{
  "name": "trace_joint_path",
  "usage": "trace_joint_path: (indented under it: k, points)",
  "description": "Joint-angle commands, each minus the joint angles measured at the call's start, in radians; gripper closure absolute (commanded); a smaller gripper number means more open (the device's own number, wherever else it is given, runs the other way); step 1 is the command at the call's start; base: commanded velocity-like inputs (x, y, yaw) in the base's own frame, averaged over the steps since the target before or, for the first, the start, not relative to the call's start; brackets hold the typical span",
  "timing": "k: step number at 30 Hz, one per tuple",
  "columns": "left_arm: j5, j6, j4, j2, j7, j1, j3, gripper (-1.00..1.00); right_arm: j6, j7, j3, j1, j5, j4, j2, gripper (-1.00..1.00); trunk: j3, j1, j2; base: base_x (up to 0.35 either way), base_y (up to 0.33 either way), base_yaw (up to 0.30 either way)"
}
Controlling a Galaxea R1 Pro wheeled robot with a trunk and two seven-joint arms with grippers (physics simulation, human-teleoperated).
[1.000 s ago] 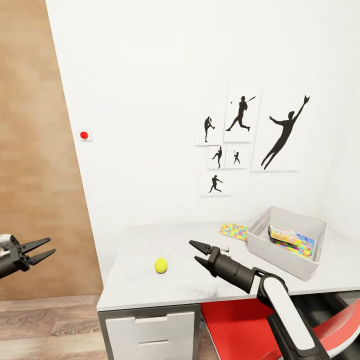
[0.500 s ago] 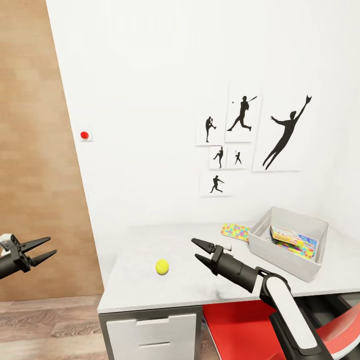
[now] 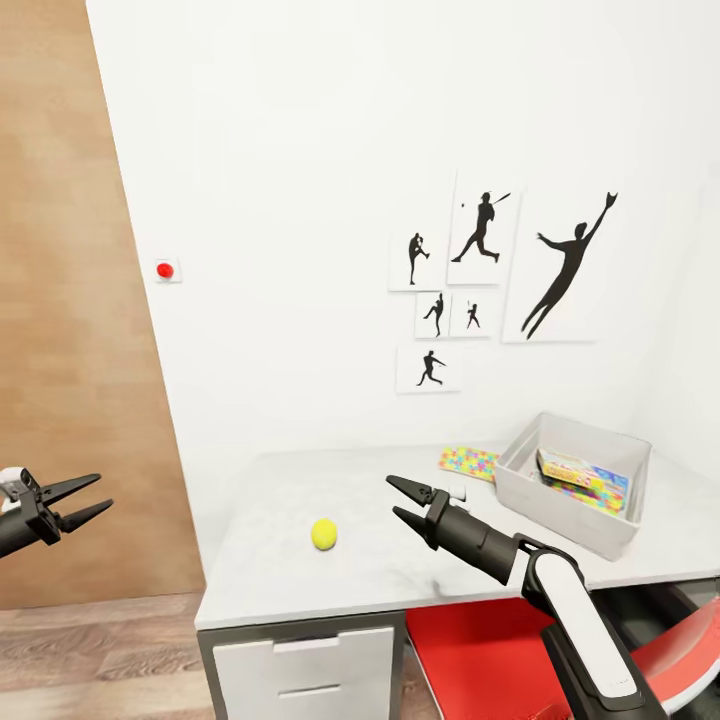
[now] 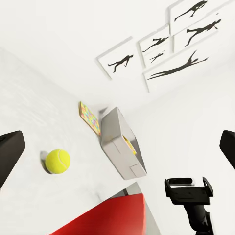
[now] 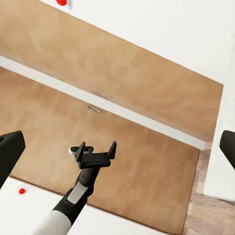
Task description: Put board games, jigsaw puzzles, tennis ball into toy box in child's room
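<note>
The tennis ball (image 3: 323, 533) lies on the table (image 3: 400, 575) near its left front, and shows again as the ball (image 4: 58, 161) in the left wrist view. My right gripper (image 3: 394, 497) hovers open just right of the ball, apart from it. The light grey toy box (image 3: 548, 497) stands at the table's right end with a colourful board game (image 3: 585, 473) inside. One jigsaw puzzle (image 3: 467, 462) lies flat against the box's left side. My left gripper (image 3: 103, 491) hangs open and empty off the table's left end, before the brown door.
A red chair (image 3: 480, 640) is tucked under the table beside the white drawers (image 3: 300, 665). A brown wooden door (image 3: 60, 350) fills the left. Baseball silhouette prints (image 3: 500, 270) and a small red dot (image 3: 165, 270) mark the white wall. Wood floor (image 3: 90, 650) lies lower left.
Barely anything: my right gripper has drifted slightly right, away from the ball. The view wobbled a little. The left gripper and the toys stayed put.
</note>
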Motion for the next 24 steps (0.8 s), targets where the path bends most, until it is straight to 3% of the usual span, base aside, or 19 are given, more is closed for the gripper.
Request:
trace_joint_path:
  k: [1, 14, 24]
  points:
    - [0.000, 0.011, 0.000, 0.000, -0.004, 0.000, 0.000, -1.00, 0.002, 0.007, 0.000, -0.001, 0.007, 0.000, 0.000, -1.00, -0.001, 0.000, -0.001, 0.000, 0.219, -0.203]
    - [0.000, 0.010, 0.000, 0.006, -0.004, 0.000, 0.000, -1.00, 0.003, 0.008, 0.000, -0.001, 0.007, 0.000, -0.001, -1.00, 0.003, 0.000, -0.001, 0.014, 0.119, -0.244]
    - [0.000, 0.011, 0.001, 0.007, -0.004, 0.000, 0.001, -1.00, 0.002, 0.005, -0.001, -0.001, 0.007, 0.000, -0.001, -1.00, 0.003, 0.000, -0.001, 0.091, 0.071, -0.055]
